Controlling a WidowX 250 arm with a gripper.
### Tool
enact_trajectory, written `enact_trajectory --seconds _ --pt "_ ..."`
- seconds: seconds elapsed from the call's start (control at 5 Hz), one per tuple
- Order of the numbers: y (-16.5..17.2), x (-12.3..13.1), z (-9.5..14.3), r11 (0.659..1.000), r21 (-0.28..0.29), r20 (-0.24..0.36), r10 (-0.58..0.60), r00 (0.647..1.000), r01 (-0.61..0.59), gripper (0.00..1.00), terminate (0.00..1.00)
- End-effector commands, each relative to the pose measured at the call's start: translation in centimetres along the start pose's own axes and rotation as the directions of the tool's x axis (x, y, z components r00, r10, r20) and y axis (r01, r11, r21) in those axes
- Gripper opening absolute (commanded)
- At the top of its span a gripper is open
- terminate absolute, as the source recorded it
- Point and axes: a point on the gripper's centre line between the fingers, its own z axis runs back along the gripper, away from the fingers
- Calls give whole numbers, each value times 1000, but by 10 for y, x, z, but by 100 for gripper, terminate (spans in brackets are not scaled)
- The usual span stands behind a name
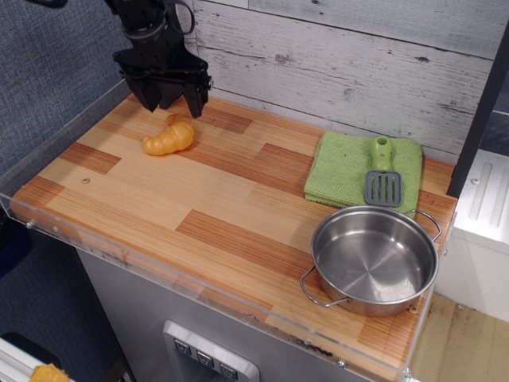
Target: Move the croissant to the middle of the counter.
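The orange-yellow croissant [169, 136] lies on the wooden counter [207, 199] near its far left corner. My black gripper [170, 104] hangs just above and behind the croissant, apart from it. Its two fingers point down and stand spread, one at the left [149, 99] and one at the right [196, 101], with nothing between them.
A green cloth [362, 168] lies at the back right with a green-handled grey spatula [382, 177] on it. A steel pot [374, 259] stands at the front right. A clear acrylic rim [56, 131] edges the counter; a plank wall stands behind.
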Motion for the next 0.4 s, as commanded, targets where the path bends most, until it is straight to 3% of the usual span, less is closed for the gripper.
enact_trajectory --seconds 0.0,0.2 --pt "10 3 -2 998 59 -21 -17 1000 18 100 0" --pt "8 -5 -6 998 49 -70 -44 997 47 100 0"
